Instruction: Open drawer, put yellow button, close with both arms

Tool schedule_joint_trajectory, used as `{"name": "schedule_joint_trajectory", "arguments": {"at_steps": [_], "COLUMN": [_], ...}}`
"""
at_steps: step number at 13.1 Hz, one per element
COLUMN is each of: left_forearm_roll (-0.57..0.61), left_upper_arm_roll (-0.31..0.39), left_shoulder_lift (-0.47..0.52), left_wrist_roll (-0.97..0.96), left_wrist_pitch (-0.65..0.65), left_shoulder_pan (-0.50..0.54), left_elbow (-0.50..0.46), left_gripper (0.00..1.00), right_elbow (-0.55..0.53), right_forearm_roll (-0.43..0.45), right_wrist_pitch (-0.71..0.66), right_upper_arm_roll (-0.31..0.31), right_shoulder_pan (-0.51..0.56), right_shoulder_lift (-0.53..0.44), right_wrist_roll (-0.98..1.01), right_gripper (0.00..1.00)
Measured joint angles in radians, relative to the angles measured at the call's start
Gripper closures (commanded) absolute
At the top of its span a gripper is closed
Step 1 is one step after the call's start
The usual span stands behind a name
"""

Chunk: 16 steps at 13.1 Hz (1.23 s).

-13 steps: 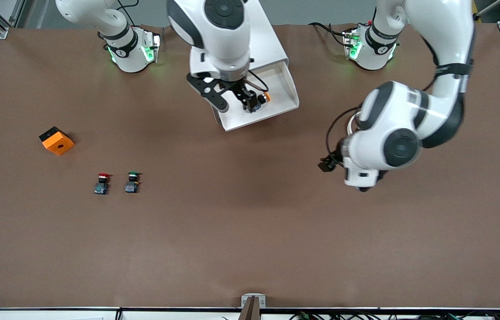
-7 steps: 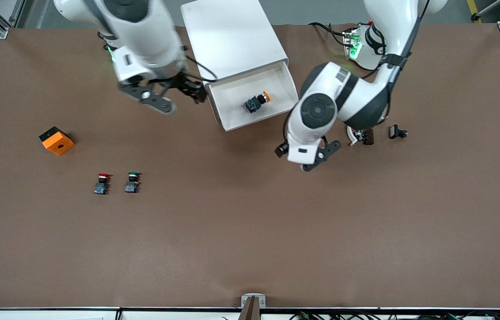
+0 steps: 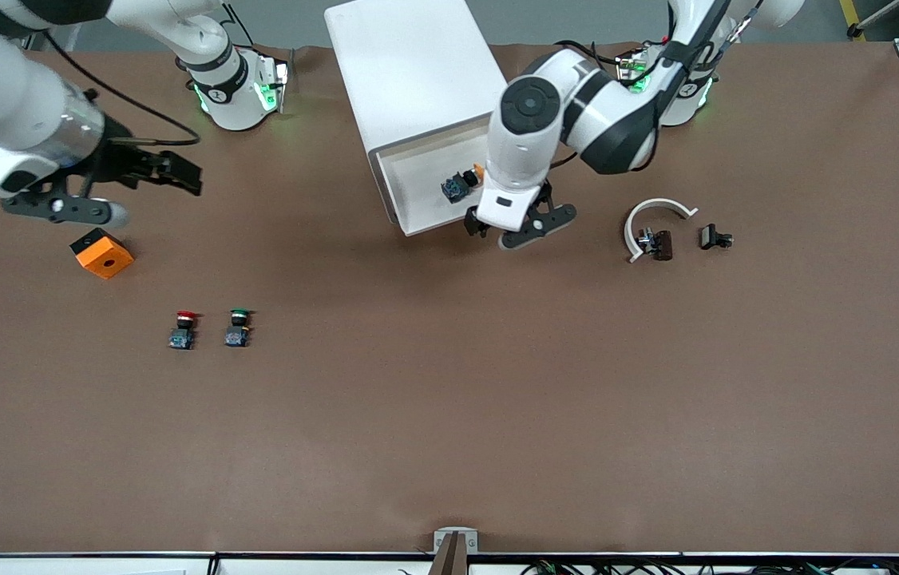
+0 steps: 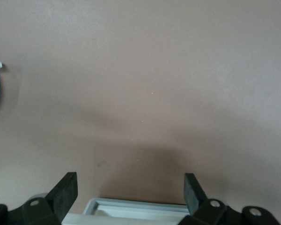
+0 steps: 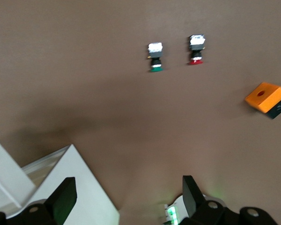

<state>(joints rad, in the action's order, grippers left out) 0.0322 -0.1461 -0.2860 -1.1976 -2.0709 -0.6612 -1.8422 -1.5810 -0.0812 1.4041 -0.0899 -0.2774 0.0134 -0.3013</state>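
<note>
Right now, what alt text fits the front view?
The yellow button lies in the open top drawer of the white cabinet. The left gripper, jaws open, hangs at the drawer's front edge; the right gripper, open, is above the orange block.

Left arm reaches in from its base, elbow bent, wrist angled down. Left gripper [image 3: 520, 228] well above bench, jaws wide apart, nothing between them; both fingertips [image 4: 65, 190] show in left wrist view with bare gap between. Right arm swung out toward its own end of bench, forearm high. Right gripper [image 3: 148, 177] in air, jaws spread wide, empty; fingertips [image 5: 62, 197] well apart in right wrist view.
</note>
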Motion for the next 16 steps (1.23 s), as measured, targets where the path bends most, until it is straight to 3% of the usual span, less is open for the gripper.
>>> {"name": "schedule_joint_trajectory", "arguments": {"at_steps": [5, 10, 16], "left_forearm_roll": [0.04, -0.058, -0.16], "left_upper_arm_roll": [-0.03, -0.09, -0.162], "left_shoulder_lift": [-0.041, -0.041, -0.045], "left_wrist_roll": [0.004, -0.002, -0.009], "left_wrist_pitch": [-0.019, -0.013, -0.007], "left_shoulder_pan": [-0.001, -0.002, -0.002], "left_elbow": [-0.005, -0.005, -0.023], "left_gripper": [0.0, 0.0, 0.0], "right_elbow": [-0.013, -0.019, -0.079], "right_forearm_roll": [0.065, 0.096, 0.12], "right_wrist_pitch": [0.016, 0.049, 0.078], "right_upper_arm_roll": [0.001, 0.001, 0.001], "right_shoulder_pan": [0.06, 0.062, 0.088], "right_shoulder_lift": [-0.012, -0.017, -0.112], "right_wrist_roll": [0.133, 0.163, 0.249], "right_gripper": [0.0, 0.0, 0.0]}}
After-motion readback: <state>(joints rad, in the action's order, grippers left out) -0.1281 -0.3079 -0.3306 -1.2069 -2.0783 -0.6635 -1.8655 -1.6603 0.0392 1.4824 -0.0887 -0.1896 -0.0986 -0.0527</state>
